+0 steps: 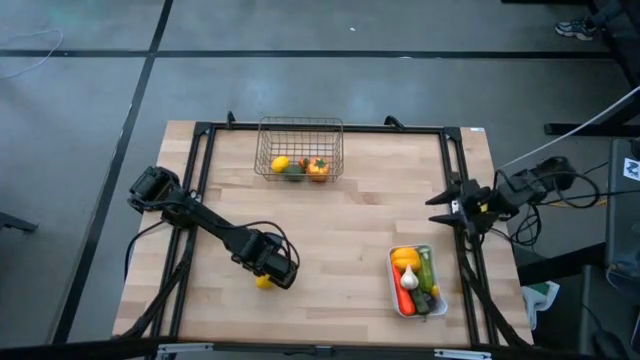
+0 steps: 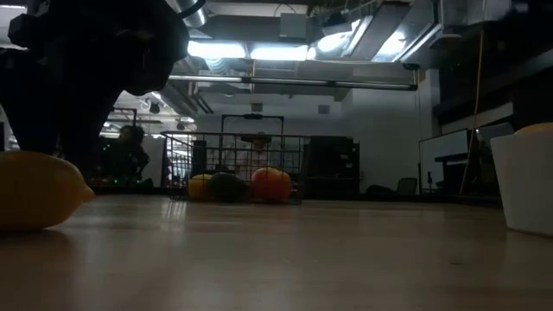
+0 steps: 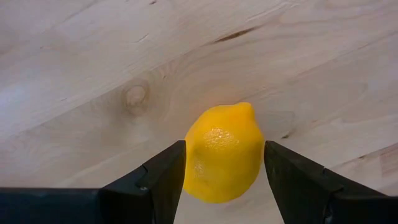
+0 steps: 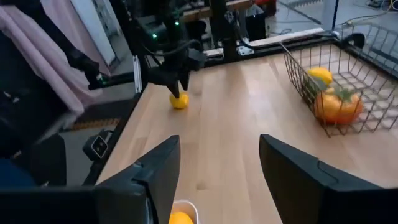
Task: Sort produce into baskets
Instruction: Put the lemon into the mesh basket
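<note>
A yellow lemon (image 3: 224, 155) lies on the wooden table near its front left and also shows in the high view (image 1: 263, 283). My left gripper (image 3: 224, 177) comes down over it with a finger on each side. My right gripper (image 1: 440, 208) is open and empty at the table's right edge. The wire basket (image 1: 300, 128) at the far middle holds a lemon (image 1: 280, 164), a green piece and an orange tomato (image 1: 317, 168). The white tray (image 1: 392, 285) at the front right holds a yellow pepper, a carrot, garlic and cucumbers. My left gripper has the lemon between its two open fingers, one finger (image 3: 168, 174) on each of its long sides (image 3: 193, 165). The fingers point almost straight down from above. In the low view the lemon's underside (image 2: 34, 220) rests on the table.
A black frame (image 1: 205, 150) runs along the table's left, far and right sides. Bare wood lies between the lemon, the basket and the tray. The white tray's wall (image 2: 523, 181) shows at the right of the low view.
</note>
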